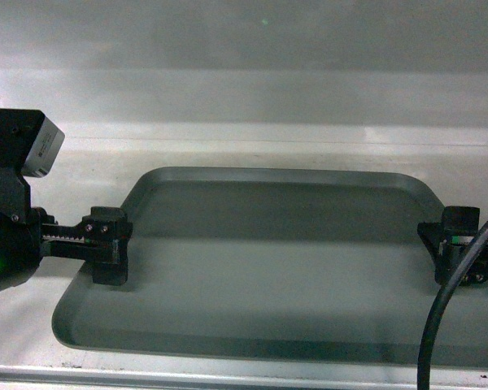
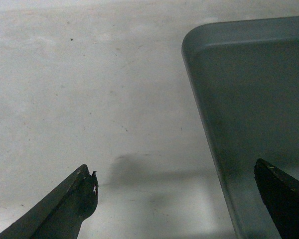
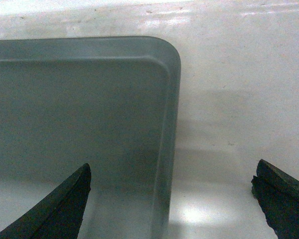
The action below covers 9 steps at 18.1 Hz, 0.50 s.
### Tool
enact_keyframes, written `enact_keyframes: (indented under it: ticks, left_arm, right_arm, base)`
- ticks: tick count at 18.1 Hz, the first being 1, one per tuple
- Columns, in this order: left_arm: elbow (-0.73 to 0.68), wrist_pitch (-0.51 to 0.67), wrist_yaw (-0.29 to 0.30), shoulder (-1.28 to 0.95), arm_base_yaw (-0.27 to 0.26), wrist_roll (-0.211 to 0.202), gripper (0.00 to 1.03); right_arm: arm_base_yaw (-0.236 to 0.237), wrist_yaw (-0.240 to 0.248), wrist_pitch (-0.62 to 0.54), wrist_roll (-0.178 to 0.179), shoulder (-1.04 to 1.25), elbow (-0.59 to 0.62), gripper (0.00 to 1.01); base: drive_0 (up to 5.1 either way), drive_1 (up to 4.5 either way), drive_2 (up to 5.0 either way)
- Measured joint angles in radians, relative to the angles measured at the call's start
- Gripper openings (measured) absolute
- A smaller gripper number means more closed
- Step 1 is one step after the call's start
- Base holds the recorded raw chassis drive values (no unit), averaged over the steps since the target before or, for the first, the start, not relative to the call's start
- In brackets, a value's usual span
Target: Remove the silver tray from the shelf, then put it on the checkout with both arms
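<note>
From the head camera I see the silver tray (image 1: 268, 268) lying flat on a white shelf board (image 1: 228, 150), its long side running across my view and its near edge close to the front lip of the board. My left gripper (image 1: 107, 245) sits at the tray's left rim, and my right gripper (image 1: 458, 252) sits at the right rim, with a black cable (image 1: 447, 313) looping down in front of it. Through the left wrist camera the left gripper (image 2: 184, 199) is spread wide: one finger hangs over the bare white board, the other over the tray's floor, so the left rim of the silver tray (image 2: 249, 99) runs between them. The right wrist camera shows the same on the other side: the right gripper (image 3: 172, 191) is spread wide, one finger above the silver tray (image 3: 79, 114), one above the white board, straddling the right rim. I cannot tell whether any fingertip touches the tray.
</note>
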<state>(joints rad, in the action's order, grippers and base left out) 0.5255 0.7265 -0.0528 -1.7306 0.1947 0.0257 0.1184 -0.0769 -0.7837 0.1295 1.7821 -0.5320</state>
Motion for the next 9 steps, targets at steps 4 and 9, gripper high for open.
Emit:
enact_keyframes:
  ticks: [4, 9]
  left_arm:
    - [-0.003, 0.029, -0.009, -0.028, 0.020, -0.009, 0.98]
    - [-0.010, 0.045, -0.016, -0.035, 0.026, -0.026, 0.98]
  right_arm:
    - [0.013, 0.035, 0.005, -0.011, 0.031, -0.013, 0.98]
    - [0.013, 0.046, -0.005, -0.020, 0.045, -0.018, 0.98]
  base:
    - [0.0, 0.00, 0.0]
    - [0.0, 0.00, 0.0]
